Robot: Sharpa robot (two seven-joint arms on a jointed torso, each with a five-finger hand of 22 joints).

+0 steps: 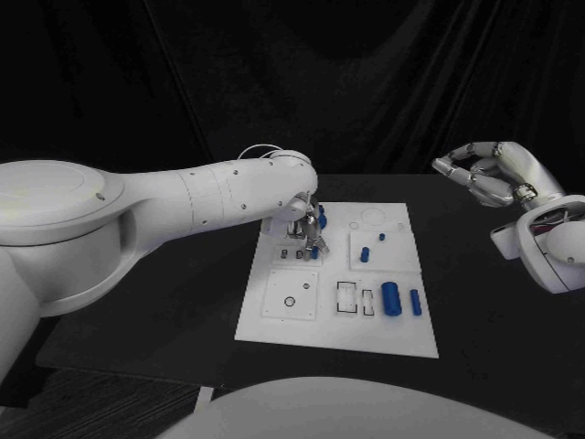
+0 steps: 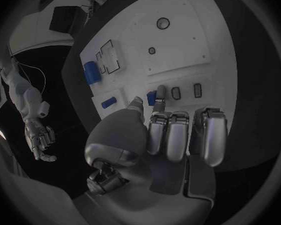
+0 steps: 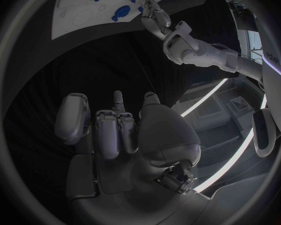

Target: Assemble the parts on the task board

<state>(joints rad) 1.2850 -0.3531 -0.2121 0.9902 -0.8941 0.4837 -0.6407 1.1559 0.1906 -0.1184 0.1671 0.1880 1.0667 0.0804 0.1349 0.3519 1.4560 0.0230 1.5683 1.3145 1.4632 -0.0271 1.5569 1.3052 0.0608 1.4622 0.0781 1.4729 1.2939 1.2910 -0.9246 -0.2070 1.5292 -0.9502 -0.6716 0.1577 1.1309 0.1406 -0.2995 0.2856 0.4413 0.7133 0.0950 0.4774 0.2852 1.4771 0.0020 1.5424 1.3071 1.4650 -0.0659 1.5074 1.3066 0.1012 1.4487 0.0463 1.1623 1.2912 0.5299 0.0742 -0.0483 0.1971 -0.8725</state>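
I have the left hand low over the white board's far-left corner, thumb and finger still apart around a small blue part to seat it there, while the right hand waits aside, curled on nothing.

black table, dark curtain behind

My left arm is a glossy white rounded shell with small dark screws near the wrist and a thin looped cable there. Each silver segmented robot hand, left and right, has smooth metallic finger casings.
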